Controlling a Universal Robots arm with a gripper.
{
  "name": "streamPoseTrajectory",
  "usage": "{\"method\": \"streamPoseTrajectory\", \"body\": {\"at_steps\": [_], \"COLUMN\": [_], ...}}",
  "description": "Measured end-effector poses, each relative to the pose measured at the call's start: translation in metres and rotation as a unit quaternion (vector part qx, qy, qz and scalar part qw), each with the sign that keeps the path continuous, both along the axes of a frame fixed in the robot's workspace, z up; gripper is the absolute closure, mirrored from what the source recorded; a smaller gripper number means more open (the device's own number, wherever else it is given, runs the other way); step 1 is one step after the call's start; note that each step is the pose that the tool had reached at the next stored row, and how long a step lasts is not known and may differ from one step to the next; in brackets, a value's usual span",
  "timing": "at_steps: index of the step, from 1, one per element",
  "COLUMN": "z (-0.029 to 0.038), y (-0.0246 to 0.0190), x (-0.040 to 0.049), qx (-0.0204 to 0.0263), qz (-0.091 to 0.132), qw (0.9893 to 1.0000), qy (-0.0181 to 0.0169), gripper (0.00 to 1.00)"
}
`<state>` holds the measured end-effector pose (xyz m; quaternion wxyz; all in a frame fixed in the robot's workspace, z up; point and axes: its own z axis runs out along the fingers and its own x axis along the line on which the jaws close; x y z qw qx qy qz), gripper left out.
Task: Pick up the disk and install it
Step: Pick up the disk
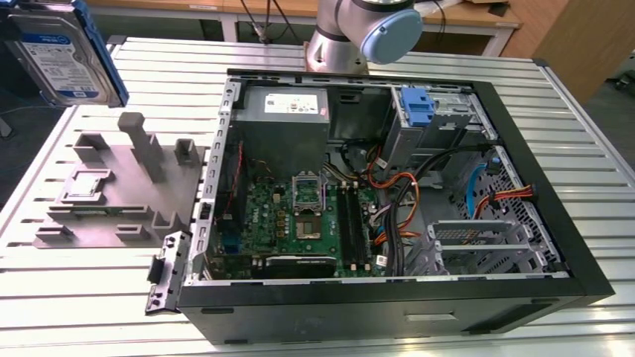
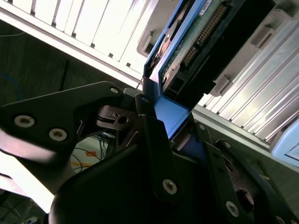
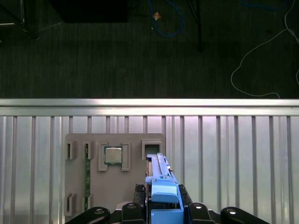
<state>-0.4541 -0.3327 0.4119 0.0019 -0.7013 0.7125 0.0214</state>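
exterior view / disk: I've got the disk (image 1: 62,52) up in the air at the exterior view's top left, label side to the camera. It's well apart from the open computer case (image 1: 377,316).
exterior view / holder: the grey holder block (image 1: 119,193) sits on the slatted table (image 1: 89,297) just beside the case. It's below the disk, not touching it.
exterior view / bay: the blue bracket (image 1: 418,108) is on the metal drive bay at the far side of the case, near my arm's base (image 1: 362,33).
second wrist view / gripper: my gripper (image 2: 170,119) is clamped on the blue carrier at one end of the disk (image 2: 201,42), with fingers (image 2: 152,126) pressed on either side. The connector pins and green board stick out past the tips.
first wrist view / disk: looking down, the disk (image 3: 160,172) is edge-on between my jaws, hanging over one corner of the holder block (image 3: 126,186).
first wrist view / other stuff: a chip (image 3: 113,155) and a green stick (image 3: 87,172) sit in their own pockets of the block.
step in hand (my guess): carrying the disk over to the case.
doing it well: I'm only pinching one end, so the long free end could swing. I'd say go smooth with no jerks, hold the squeeze firm, stay high enough to clear the case wall, and don't let the disk twist.
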Motion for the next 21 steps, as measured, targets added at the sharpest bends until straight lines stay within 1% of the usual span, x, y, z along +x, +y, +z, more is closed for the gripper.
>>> {"method": "streamPoseTrajectory", "body": {"at_steps": [8,18,21], "z": [0.0028,0.0034,0.0054], "y": [0.0,0.0,0.0], "x": [0.0,0.0,0.0], "qx": [0.0,0.0,0.0], "qz": [0.0,0.0,0.0], "qw": [1.0,1.0,1.0], "qy": [0.0,0.0,0.0], "gripper": [0.63,0.63,0.63]}}
